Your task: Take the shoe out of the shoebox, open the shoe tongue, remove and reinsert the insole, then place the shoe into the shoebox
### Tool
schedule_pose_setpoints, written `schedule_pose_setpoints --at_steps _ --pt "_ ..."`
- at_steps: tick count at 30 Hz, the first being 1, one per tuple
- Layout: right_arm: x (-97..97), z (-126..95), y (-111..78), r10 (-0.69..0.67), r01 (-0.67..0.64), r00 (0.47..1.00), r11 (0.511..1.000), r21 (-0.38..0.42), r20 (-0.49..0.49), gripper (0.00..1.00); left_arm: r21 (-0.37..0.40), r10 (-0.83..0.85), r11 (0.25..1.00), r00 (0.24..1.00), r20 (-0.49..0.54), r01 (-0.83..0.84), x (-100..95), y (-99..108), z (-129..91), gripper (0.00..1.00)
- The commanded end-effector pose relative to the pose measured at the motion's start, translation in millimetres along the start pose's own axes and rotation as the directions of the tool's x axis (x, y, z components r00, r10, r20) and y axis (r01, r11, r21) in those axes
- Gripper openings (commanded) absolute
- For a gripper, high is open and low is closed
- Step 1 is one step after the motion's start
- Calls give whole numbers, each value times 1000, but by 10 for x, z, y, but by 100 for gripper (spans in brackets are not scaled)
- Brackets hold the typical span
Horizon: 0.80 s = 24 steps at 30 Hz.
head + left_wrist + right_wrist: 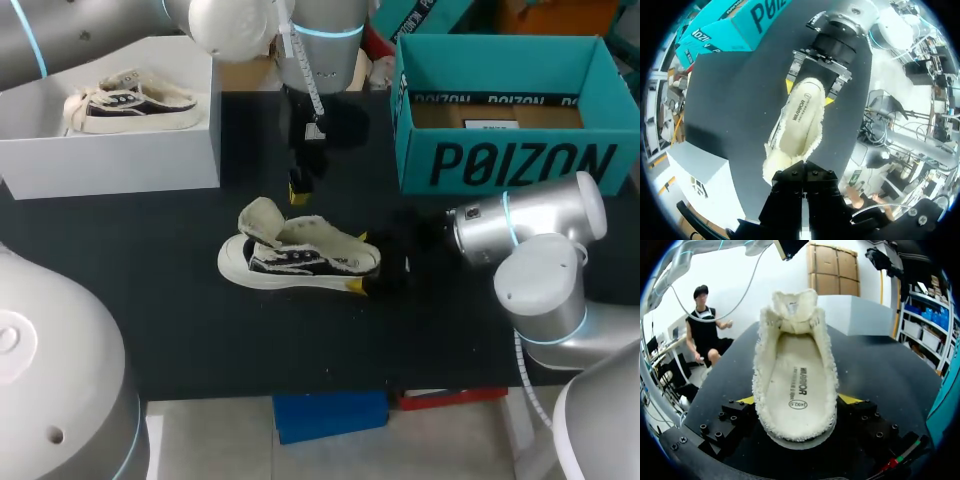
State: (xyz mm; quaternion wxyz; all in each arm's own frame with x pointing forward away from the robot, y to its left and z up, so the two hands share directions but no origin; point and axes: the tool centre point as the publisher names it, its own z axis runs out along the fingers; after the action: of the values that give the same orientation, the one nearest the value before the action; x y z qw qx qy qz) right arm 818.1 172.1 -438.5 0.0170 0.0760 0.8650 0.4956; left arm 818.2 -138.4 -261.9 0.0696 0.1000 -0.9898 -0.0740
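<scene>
Head view, left to right: far left, white box [110, 160] with a second shoe [130, 103] inside; centre, shoe [300, 262] on its sole, apart from both boxes, tongue [260, 218] folded open. Left gripper [300, 188] just beyond the toe, fingers together on nothing; right gripper [799, 400] clamped across the heel; far right, teal shoebox [510, 160]. Looks light, soft, fuzzy-edged; firmer hold likely at rubber sole or heel. Insole [795, 365] toe end hidden under tongue; left fingertips visible in left wrist view.

My right gripper [366, 264]: far finger hidden behind shoe [300, 262] heel in head view, body lost against black table [200, 330].
</scene>
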Motion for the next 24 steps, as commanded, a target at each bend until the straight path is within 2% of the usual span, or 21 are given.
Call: schedule_pose_setpoints --at_steps 1,2,4,11,18,24 --pt "-3 10 -30 1 -1 1000 1000 0 0 0 90 558 829 828 -63 -552 -81 -28 58 0" --pt "-3 10 -30 1 -1 1000 1000 0 0 0 102 573 817 819 -38 -567 -86 -32 73 0" --pt "-3 10 -30 1 -1 1000 1000 0 0 0 186 583 800 813 -11 -571 -112 -40 101 0" --pt "-3 10 -30 1 -1 1000 1000 0 0 0 304 552 783 832 65 -543 -213 -75 175 0" --pt "-3 10 -30 1 -1 1000 1000 0 0 0 348 495 805 867 53 -481 -189 -158 315 0" --pt "-3 10 -30 1 -1 1000 1000 0 0 0 350 463 825 886 31 -443 -177 -180 378 0"
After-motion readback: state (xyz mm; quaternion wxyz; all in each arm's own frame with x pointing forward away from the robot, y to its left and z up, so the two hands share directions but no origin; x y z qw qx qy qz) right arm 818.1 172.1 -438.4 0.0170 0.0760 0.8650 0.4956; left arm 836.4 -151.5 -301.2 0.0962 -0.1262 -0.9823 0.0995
